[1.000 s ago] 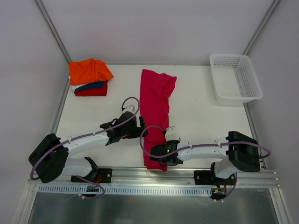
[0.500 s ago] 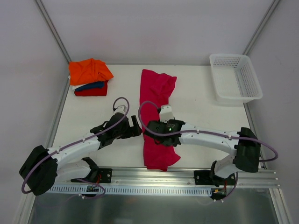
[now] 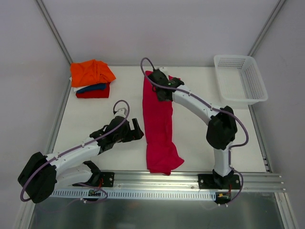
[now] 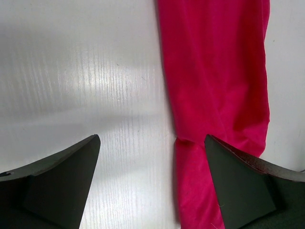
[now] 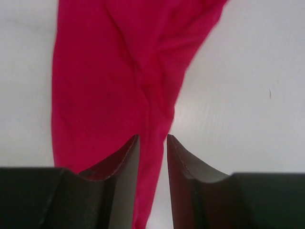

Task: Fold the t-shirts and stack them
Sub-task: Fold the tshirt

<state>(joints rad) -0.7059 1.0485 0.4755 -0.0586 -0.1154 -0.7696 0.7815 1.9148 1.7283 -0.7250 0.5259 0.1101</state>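
- Our left gripper [image 4: 152, 138] hangs wide apart beside the pink shirt [image 3: 157, 124].
- Our right gripper [image 5: 152, 137] is nearly together near the bench's [image 3: 200, 143] far edge; it grips nothing.
- We should flatten wrinkles before folding.

Looked like robot lab, test booth. Left arm [image 3: 76, 151] and right arm [image 3: 195, 102] sat bolted to metal rail [image 3: 157, 177] at near edge of white counter [image 3: 90, 112]. Slotted white wire strip [image 3: 62, 193] ran below rail. Plain white walls [image 3: 157, 28] and metal posts [image 3: 53, 29] boxed counter in.
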